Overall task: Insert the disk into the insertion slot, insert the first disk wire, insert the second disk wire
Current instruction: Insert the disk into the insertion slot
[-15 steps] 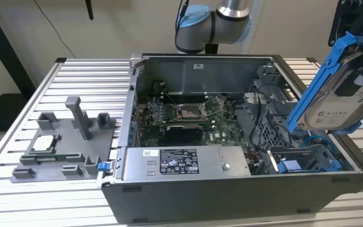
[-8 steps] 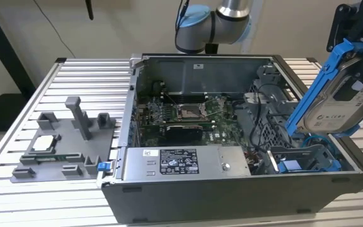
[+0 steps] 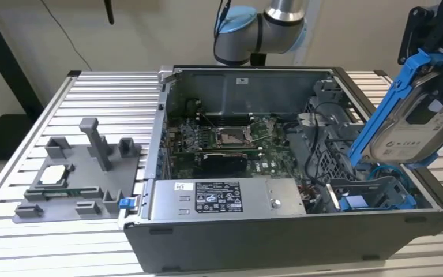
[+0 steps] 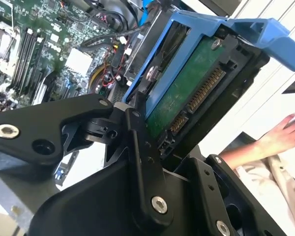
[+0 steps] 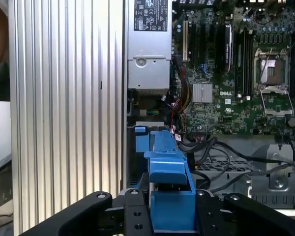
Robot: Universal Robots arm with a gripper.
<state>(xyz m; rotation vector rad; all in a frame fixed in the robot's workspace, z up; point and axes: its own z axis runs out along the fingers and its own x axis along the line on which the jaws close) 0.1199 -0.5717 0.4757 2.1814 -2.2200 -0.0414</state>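
The hand (image 5: 171, 210) grips the disk (image 3: 403, 135) steeply tilted — its lower end hangs just above the insertion slot (image 3: 379, 190).

Arm (image 3: 262, 30) bent overhead; end effector (image 3: 437, 98), at the exterior view's right, clamped on the disk (image 3: 402, 138).

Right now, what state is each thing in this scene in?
disk: held tilted above the case, not inserted.
insertion slot: without the disk.
gripper: fingers shut on the disk.
computer case: lying on its side, open on top.
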